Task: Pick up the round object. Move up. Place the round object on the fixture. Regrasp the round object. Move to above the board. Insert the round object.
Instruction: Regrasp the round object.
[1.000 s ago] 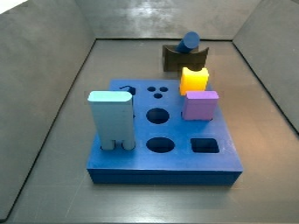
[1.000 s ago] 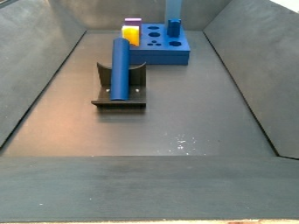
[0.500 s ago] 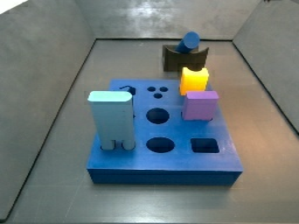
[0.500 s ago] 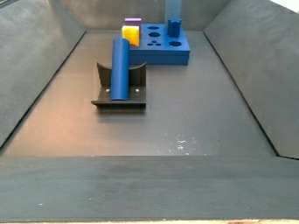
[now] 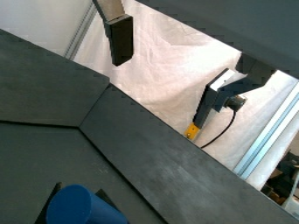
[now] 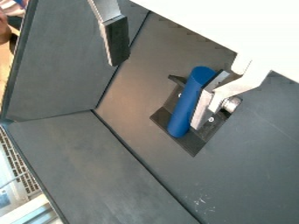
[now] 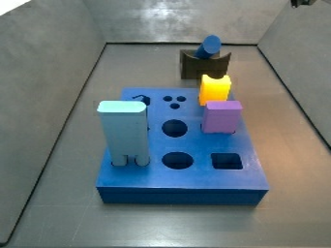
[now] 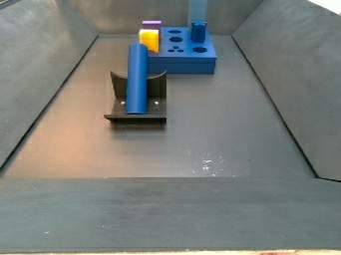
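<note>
Blue and smooth, the round object (image 8: 136, 78) leans in the fixture (image 8: 138, 108) in both side views, well apart from the board (image 7: 195, 179). The gripper (image 6: 170, 48) is high above; in both wrist views its fingers (image 6: 114, 38) stand wide apart and hold nothing. I judge the risk is in the regrasp: an off-centre closing on the tilted peg may push it out of the notch. The floor (image 8: 186, 149) is dark grey, with metal walls (image 7: 58, 87) around.

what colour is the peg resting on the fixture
Medium blue. The round object shows best in a side view, lying on the dark fixture; the gripper is well clear of it.
</note>
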Robot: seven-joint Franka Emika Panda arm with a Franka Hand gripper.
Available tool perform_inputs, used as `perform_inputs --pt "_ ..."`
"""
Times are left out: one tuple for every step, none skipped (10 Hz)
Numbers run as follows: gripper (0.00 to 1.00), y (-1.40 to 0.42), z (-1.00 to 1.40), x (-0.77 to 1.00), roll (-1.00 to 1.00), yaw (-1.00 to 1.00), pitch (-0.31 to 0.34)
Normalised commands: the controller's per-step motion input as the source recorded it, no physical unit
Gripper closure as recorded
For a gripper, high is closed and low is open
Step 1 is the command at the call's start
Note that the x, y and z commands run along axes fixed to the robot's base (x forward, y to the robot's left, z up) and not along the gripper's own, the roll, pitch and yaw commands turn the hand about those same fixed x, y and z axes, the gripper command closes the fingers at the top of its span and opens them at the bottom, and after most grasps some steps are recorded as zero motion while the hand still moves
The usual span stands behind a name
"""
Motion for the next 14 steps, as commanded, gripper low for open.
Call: perform_inputs --pt "0.0 0.05 -1.0 0.04 0.16 0.15 -0.016" --pt "0.0 0.04 -1.0 0.05 0.15 0.13 -0.052" --pt "0.0 0.04 -1.0 0.06 0.11 0.1 -0.084" --pt "0.0 0.04 -1.0 0.07 0.08 0.07 -0.099" --pt "0.0 0.03 -1.0 0.07 0.07 0.05 -0.102" --pt "0.0 0.03 -1.0 0.08 0.07 0.02 -0.108" --pt "0.0 0.03 -1.0 0.09 0.07 0.0 -0.1" --pt "0.0 0.03 -1.0 0.09 0.07 -0.02 -0.088" --pt "0.0 0.02 -0.92 0.1 0.07 -0.03 -0.073" --pt "0.0 0.01 -0.75 0.09 0.07 -0.03 -0.054" --pt "0.0 0.0 -0.53 0.08 0.07 -0.04 -0.026" --pt "0.0 0.0 -0.37 0.08 0.06 -0.03 -0.008" --pt "0.0 0.0 -0.22 0.08 0.07 -0.02 0.009" --pt "1.0 0.0 0.0 0.0 0.0 0.0 0.0"
